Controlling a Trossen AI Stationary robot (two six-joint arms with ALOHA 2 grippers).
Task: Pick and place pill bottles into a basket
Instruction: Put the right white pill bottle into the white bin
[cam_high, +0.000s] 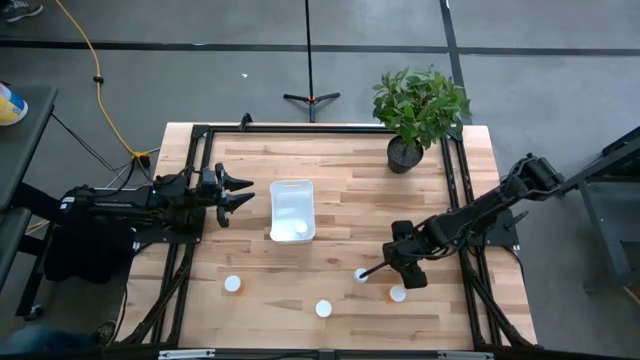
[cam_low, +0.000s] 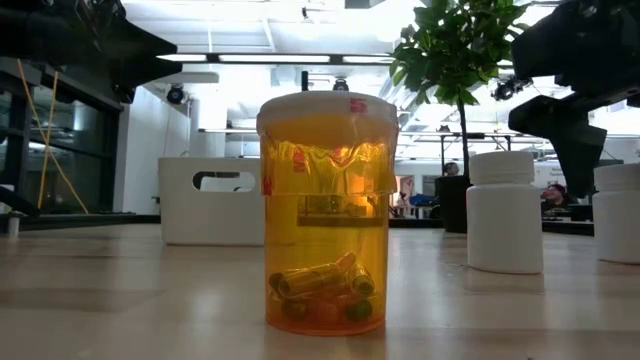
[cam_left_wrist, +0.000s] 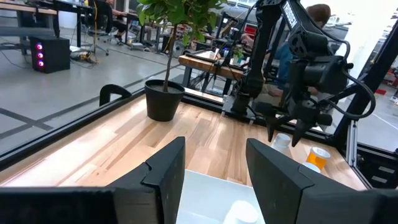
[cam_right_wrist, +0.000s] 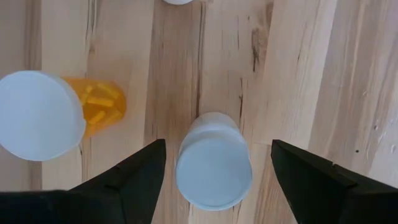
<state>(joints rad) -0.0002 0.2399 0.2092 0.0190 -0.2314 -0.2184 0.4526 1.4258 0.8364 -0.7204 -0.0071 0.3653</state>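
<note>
My right fingers (cam_right_wrist: 305, 180) were spread wide and empty, and between them, seen from straight above, stood a small white cylindrical pill bottle with a round white cap (cam_right_wrist: 213, 160). The bottle sat a little nearer to one finger than to the other, so I judged that the right gripper (cam_high: 372, 270) had first to be centred over the cap and then lowered straight, until the fingers stood beside the body below the cap. Closing on the cap edge alone could let it slip or tip.

Just beside this one stood an orange translucent pill bottle with a white cap (cam_right_wrist: 53, 113), with yellow pills inside. The finger on that side had to go down in the gap without pushing it.

On the light wooden worktop (cam_high: 350, 190), more white-capped bottles (cam_high: 233, 284) stood apart along the near side. The white rectangular plastic basket (cam_high: 292, 211) lay well apart from my right gripper, toward the left arm, and one cap seemed to be in it already.

My left gripper (cam_high: 240, 192) waited just beside the basket, its fingers (cam_left_wrist: 165, 171) parted and holding nothing. A dark pot with a green plant (cam_high: 408, 150) stood at the far side.
</note>
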